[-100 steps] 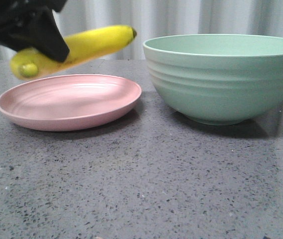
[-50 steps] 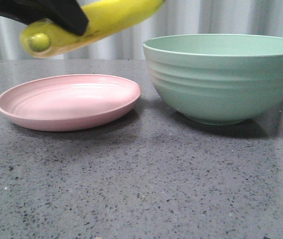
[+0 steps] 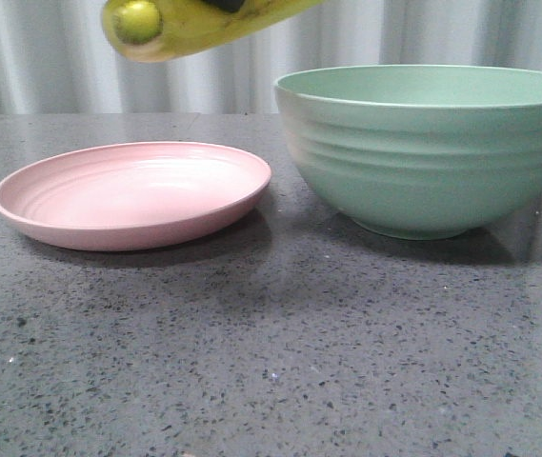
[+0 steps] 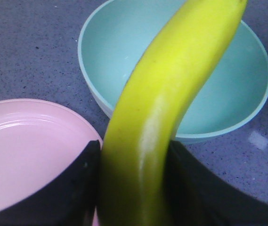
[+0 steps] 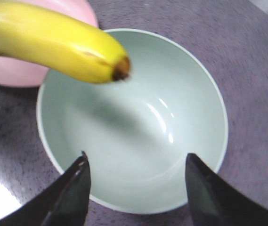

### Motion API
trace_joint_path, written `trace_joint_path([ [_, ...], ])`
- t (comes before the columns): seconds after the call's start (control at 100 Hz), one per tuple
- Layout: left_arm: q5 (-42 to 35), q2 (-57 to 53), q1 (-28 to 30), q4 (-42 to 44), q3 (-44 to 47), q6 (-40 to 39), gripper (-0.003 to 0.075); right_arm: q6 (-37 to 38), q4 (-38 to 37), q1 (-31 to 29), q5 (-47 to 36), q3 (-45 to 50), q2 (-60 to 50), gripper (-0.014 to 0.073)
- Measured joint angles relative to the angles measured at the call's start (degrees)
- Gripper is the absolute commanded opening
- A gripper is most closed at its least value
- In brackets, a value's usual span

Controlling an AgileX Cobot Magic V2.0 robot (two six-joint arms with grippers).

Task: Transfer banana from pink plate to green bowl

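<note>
- The grey speckled table fills the foreground of the front view, bare in its nearest stretch.
- Farther back on the left sits the pink plate, flat on the table with nothing on it.
- Just beside it to the right stands the green bowl, taller than the plate; a narrow gap of table shows between their rims. The bowl's inside holds nothing.
- Above the plate's far edge, at the top of the front view, hangs the banana, clear of both dishes, its greenish end facing the camera and its body slanting up toward the bowl.
- The left gripper pinches the banana across its middle, one dark finger pressed against each side. In this view the fruit's far tip reaches over the bowl's rim, while the plate lies below the fingers.
- The right gripper hovers above the bowl with its fingers spread wide and nothing between them; the banana's dark tip shows over the bowl's side toward the plate.
- A pale pleated curtain closes the background.
</note>
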Motion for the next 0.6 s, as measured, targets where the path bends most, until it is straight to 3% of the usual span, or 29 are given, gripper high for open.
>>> trace_joint_path([
  [0.32,2.93,3.61,-2.18,0.11,-1.95,2.23,0.002,-15.44,-3.5,7.62,1.88,-4.97,4.13,0.0368],
  [0.6,3.54,4.23,-2.87,0.11,-5.31,3.45,0.002,-17.85,-10.55,11.83,2.51,-5.1,6.68,0.0368],
])
